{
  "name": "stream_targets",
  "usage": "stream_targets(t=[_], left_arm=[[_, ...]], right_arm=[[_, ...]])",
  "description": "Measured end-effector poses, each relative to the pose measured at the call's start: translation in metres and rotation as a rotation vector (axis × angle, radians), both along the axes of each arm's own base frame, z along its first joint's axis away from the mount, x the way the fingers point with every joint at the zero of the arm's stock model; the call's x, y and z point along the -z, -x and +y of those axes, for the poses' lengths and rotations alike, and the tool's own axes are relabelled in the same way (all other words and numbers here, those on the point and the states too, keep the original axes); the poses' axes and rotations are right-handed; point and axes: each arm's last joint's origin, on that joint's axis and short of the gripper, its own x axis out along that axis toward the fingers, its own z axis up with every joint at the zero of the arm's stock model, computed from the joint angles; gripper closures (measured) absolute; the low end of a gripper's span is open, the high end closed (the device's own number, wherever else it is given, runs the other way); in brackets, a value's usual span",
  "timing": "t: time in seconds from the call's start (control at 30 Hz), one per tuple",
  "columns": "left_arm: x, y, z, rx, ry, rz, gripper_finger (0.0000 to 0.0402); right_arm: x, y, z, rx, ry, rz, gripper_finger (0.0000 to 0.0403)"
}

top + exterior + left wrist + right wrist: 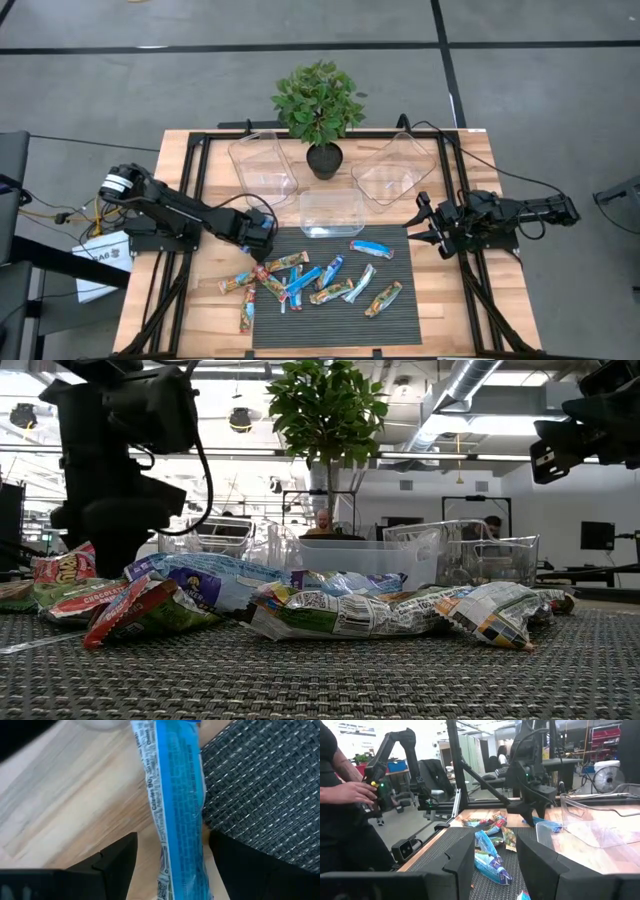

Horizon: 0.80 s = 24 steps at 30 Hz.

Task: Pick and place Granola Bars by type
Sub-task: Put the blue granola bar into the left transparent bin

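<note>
Granola Bars [320,280] lie scattered across the dark woven mat [330,330], a few spilling off its left edge onto bare wood. I see blue, red-orange and green-gold wrappers, all crinkled foil. One blue bar [175,805] lies straddling the mat edge and the wooden tabletop [65,810], directly between the spread fingers of my left gripper [262,243]; its jaws stand wide, not touching the wrapper. Small dark print runs along its seam, "90" just legible. In the low view one wrapper reads "CHOCOLATE".

Right gripper [428,228] hovers off the mat's right edge, near the far-right tub, jaws part open, holding nothing.

Three clear plastic tubs [332,212] sit behind the mat, a potted plant [320,110] between the outer two. Open wood on both sides of the mat, bounded by black frame rails [190,190]
</note>
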Motion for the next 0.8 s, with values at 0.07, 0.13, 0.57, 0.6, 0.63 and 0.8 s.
stream_targets(t=[0.07, 0.13, 0.57, 0.6, 0.63, 0.8], left_arm=[[0.0016, -0.0021, -0.0004, 0.01, -0.003, 0.011, 0.0152], [0.0013, -0.003, -0.0004, 0.011, -0.01, 0.01, 0.0152], [0.0014, -0.0059, -0.0019, 0.035, 0.016, -0.007, 0.028], [0.0015, -0.0062, -0.0021, 0.035, 0.02, -0.01, 0.0293], [0.0015, -0.0067, -0.0023, 0.035, 0.023, -0.015, 0.0305], [0.0016, -0.0074, -0.0026, 0.036, 0.032, -0.022, 0.0351]], right_arm=[[-0.0001, 0.0, 0.0, 0.0, 0.0, -0.001, 0.0264], [0.0, 0.0, 0.0, 0.0, 0.0, -0.001, 0.0265], [0.0001, 0.0, 0.0, 0.0, 0.0, 0.0, 0.0266], [0.0001, 0.0, 0.0, 0.0, 0.0, 0.0, 0.0266], [-0.0001, 0.0, 0.0, 0.0, 0.0, -0.001, 0.0266], [0.0, 0.0, 0.0, 0.0, 0.0, 0.0, 0.0264]])
